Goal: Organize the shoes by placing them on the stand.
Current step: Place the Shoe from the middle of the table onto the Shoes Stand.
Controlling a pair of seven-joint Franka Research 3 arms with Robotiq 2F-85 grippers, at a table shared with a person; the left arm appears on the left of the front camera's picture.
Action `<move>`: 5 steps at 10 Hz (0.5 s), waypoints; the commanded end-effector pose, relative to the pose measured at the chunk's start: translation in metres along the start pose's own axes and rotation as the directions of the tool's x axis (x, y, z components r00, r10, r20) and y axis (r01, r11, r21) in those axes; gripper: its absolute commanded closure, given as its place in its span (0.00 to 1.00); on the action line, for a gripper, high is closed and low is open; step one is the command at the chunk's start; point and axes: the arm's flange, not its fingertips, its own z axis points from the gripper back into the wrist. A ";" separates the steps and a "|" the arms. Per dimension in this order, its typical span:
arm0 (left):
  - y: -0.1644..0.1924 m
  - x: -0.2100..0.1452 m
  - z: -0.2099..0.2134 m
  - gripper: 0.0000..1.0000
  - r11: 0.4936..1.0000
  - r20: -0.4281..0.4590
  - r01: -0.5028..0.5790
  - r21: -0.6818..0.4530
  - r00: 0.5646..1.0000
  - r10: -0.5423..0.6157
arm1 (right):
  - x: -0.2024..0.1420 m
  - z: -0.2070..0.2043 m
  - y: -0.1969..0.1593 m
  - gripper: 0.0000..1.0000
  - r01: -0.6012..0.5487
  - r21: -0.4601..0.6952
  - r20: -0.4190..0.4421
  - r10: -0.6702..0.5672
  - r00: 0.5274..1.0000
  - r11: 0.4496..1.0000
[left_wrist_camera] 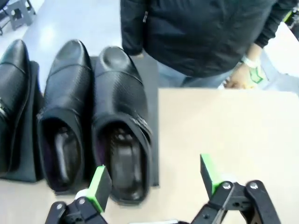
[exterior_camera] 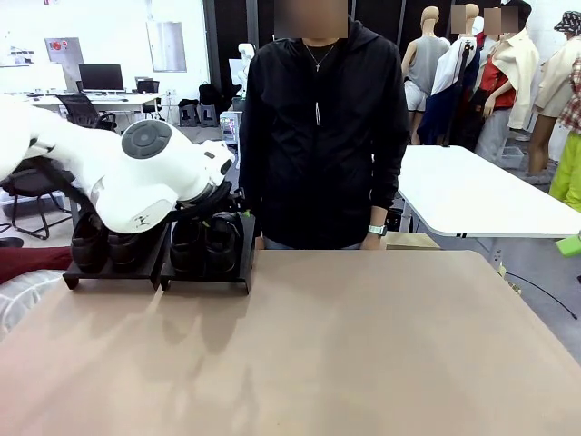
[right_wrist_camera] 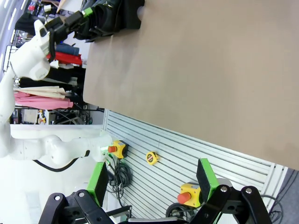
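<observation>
We've got the shoes (left_wrist_camera: 93, 135) lined up on the stand (exterior_camera: 204, 277) at the counter's (exterior_camera: 363, 345) far left, toes pointing away toward the person (exterior_camera: 318, 127), long axes near-to-far. Left gripper (left_wrist_camera: 154, 179) fingers apart just above the heels; the wrist view shows the insoles, while the front view has them behind the arm. Right gripper (right_wrist_camera: 152, 179) fingers apart too, off the counter's edge.

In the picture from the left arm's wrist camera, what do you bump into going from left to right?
First shoe at the left edge → second shoe → third shoe → bare tan table, with the person's hand at its far edge.
</observation>
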 end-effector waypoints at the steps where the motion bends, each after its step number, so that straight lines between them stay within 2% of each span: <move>1: 0.024 -0.001 0.079 0.00 0.995 -0.155 0.010 -0.104 0.988 -0.026 | 0.001 0.002 0.000 0.00 -0.027 0.021 0.005 0.026 1.000 0.999; 3: 0.060 0.002 0.143 0.00 0.948 -0.252 0.066 -0.312 0.956 -0.150 | 0.001 0.002 0.000 0.00 -0.027 0.021 0.005 0.026 1.000 0.999; 5: 0.115 0.027 0.186 0.00 0.923 -0.358 0.076 -0.376 0.907 -0.220 | 0.001 0.002 0.000 0.00 -0.027 0.021 0.005 0.026 1.000 0.999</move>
